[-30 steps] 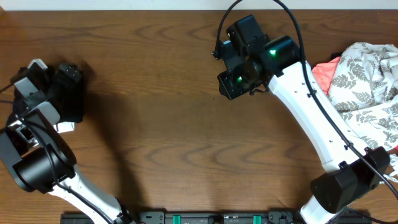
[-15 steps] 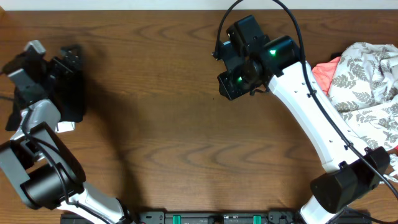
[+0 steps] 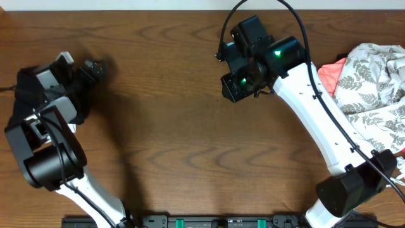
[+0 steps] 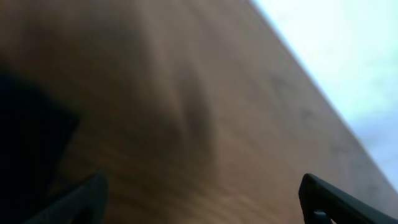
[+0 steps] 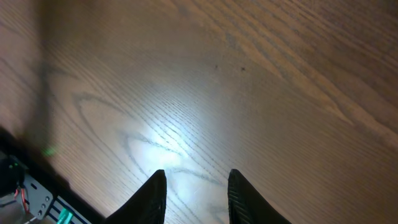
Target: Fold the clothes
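Note:
A compact dark square that looks like the folded black clothes (image 3: pixel 76 106) lies at the table's left edge, partly hidden under my left arm. A small white tag (image 3: pixel 69 128) shows at its near side. In the left wrist view it is a blurred dark mass (image 4: pixel 28 137) at the left. My left gripper (image 3: pixel 80 69) hovers just beyond it, wide open (image 4: pixel 202 202) with only bare wood between its fingers. My right gripper (image 3: pixel 236 86) hangs over the table's far middle. It is open (image 5: pixel 198 196) above bare wood and holds nothing.
A heap of white leaf-print fabric (image 3: pixel 376 76) with a coral piece (image 3: pixel 329 73) fills the right edge of the table. The far table edge meets a pale wall (image 4: pixel 348 50). A black rail (image 3: pixel 209 221) runs along the front edge.
My left arm has swung, turning its gripper toward the right and the table's middle; its view is blurred. The right arm has not moved.

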{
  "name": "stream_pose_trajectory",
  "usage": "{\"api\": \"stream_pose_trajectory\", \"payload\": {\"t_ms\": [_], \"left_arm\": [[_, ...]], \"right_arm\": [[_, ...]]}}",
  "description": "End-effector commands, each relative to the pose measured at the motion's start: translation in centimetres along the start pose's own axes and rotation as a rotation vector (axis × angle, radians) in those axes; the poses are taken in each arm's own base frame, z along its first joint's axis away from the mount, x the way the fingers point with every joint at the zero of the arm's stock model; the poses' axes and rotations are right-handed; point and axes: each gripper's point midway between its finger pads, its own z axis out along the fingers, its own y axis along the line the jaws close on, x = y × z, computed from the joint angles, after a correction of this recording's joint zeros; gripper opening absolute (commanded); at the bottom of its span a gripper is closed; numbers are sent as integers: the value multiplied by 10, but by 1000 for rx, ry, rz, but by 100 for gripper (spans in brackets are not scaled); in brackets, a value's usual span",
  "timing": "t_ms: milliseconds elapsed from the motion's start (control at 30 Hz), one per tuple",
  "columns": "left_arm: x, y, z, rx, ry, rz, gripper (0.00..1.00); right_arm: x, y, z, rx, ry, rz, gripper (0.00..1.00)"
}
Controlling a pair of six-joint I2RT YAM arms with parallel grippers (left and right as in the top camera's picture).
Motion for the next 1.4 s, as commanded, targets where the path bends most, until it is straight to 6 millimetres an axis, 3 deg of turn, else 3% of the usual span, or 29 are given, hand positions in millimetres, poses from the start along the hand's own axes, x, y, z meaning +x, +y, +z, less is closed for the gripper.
{"api": "stream_pose_trajectory", "payload": {"t_ms": [0,167,267,533,667,767,900,1033,1100,1200,1267,1300,1367], "left_arm": [[4,25,2,-63,0,11,98],[25,43,11,-88,56,-23,98],[32,36,13,-36,88,-32,98],[0,-45,-11,297,51,4,98],[-22,-87,-40,354,3,70,98],[-34,-107,-60,327,-33,94,98],[-26,-127,-79,222,-33,180,98],[6,-135,-88,32,28,333,98],[21,-140,-91,-47,53,400,98],[46,-156,-92,-129,83,475,98],[65,-168,-90,-142,117,524,98],[76,-173,-88,-146,136,545,98],[98,-183,-85,-165,176,610,98]], "right_arm": [[1,0,0,-7,5,-3,31],[1,0,0,-7,5,-4,31],[1,0,0,-7,6,-3,31],[1,0,0,-6,5,-4,31],[-2,-2,0,-2,-8,-5,30],[-6,-3,0,-2,-26,-6,30],[-15,-13,-2,22,-61,34,29],[-20,-62,-11,160,-108,241,31],[-21,-80,-16,179,-125,285,39],[-20,-115,-26,214,-151,358,61],[-19,-136,-33,238,-170,403,92],[-19,-144,-35,244,-179,419,99],[-17,-165,-43,263,-202,459,99]]}}
